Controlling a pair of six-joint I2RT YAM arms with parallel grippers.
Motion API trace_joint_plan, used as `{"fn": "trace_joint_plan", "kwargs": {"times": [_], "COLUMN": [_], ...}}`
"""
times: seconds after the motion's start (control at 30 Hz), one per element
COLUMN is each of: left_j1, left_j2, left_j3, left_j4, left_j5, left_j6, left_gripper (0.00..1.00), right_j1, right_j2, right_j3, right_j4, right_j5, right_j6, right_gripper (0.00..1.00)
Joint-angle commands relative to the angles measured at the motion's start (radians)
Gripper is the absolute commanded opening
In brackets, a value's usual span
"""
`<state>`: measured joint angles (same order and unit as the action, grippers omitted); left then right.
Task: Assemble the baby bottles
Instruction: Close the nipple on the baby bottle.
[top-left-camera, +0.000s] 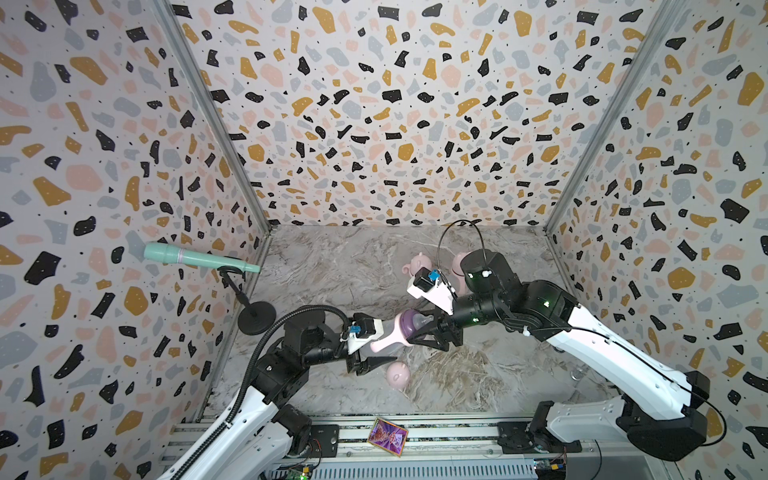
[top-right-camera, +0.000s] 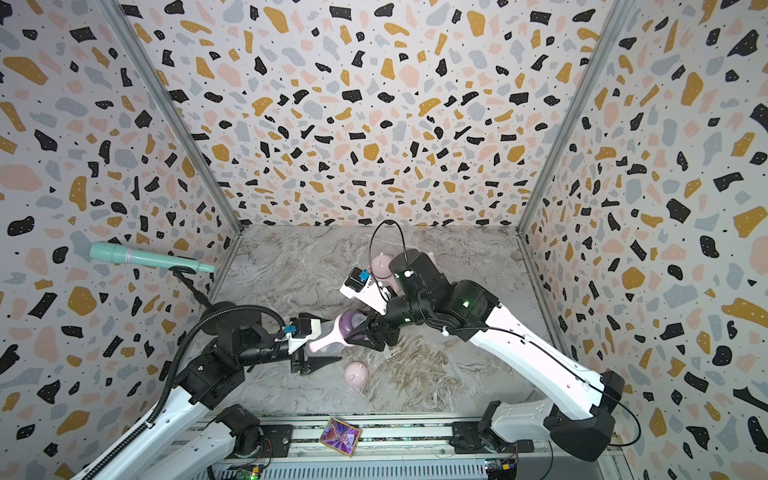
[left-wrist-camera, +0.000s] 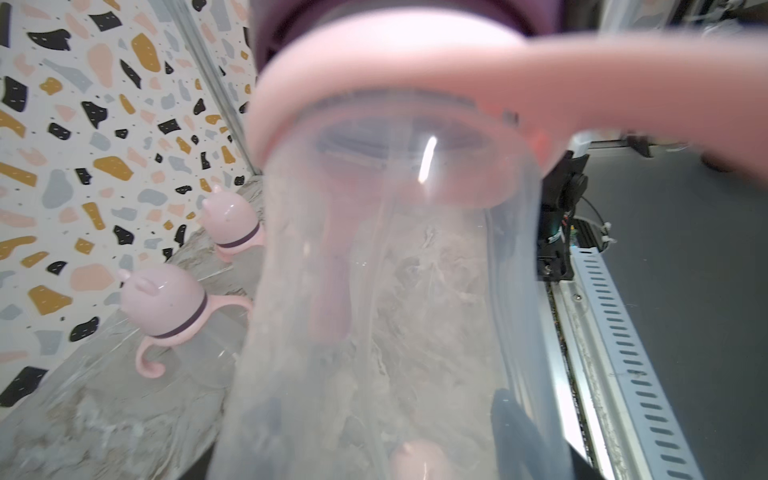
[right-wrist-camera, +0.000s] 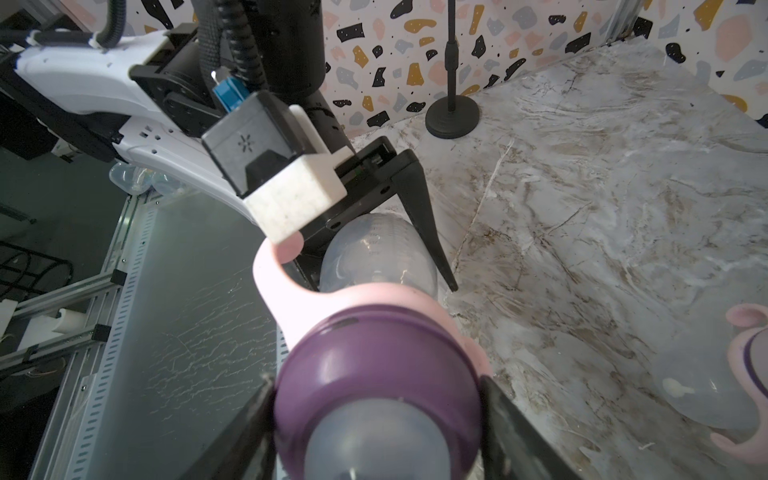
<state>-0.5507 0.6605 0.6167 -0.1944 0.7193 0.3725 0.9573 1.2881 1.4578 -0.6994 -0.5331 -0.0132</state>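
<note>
Risk: cross-threading or slipping of purple teat ring (right-wrist-camera: 376, 374) on bottle (right-wrist-camera: 374, 249), from any off-axis twist between the wrists. Held in mid-air, tilted, nothing underneath for support. Smooth clear wall, so possible spinning inside the grip instead of tightening. Pink handle (right-wrist-camera: 272, 286) just beside left wrist camera housing (right-wrist-camera: 266, 166), perhaps touching; likely snag on rotation. If dropped, probable landing near loose pink cap (top-left-camera: 398, 375), below centre in both top views.

At left gripper (right-wrist-camera: 376, 270): jaws wide apart, clamped across bottle body. At right gripper (top-left-camera: 417, 326): jaws wide too, closed on teat ring from both sides. Bottle low centre in both top views, bridging the two. Capped bottles (top-left-camera: 415, 266) upright, above and right of it, partly behind right arm (top-left-camera: 540, 307).
</note>
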Motion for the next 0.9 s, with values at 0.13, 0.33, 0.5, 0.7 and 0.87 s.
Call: {"fn": "trace_joint_plan", "kwargs": {"times": [0.13, 0.33, 0.5, 0.7, 0.87], "left_j1": [-0.018, -0.018, -0.018, -0.018, -0.018], "left_j2": [-0.066, -0.102, -0.115, -0.105, -0.103], "left_j3": [0.03, -0.002, -0.016, -0.016, -0.018], "left_j4": [0.47, 0.469, 0.452, 0.42, 0.42], "left_j5": [-0.089, -0.38, -0.622, -0.76, -0.79], "left_j6": [-0.056, 0.049, 0.171, 0.272, 0.309], "left_gripper": [0.14, 0.15, 0.14, 0.13, 0.13], "right_j1": [0.052, 0.059, 0.057, 0.06, 0.053], "right_j2": [0.059, 0.136, 0.161, 0.189, 0.215], "right_j3": [-0.185, -0.113, -0.076, -0.043, 0.006], "right_j4": [0.286, 0.244, 0.273, 0.381, 0.391], "right_j5": [-0.191, -0.167, -0.241, -0.281, -0.267], "right_j6": [0.241, 0.456, 0.616, 0.829, 0.887], "right_gripper": [0.0, 0.0, 0.0, 0.0, 0.0]}}
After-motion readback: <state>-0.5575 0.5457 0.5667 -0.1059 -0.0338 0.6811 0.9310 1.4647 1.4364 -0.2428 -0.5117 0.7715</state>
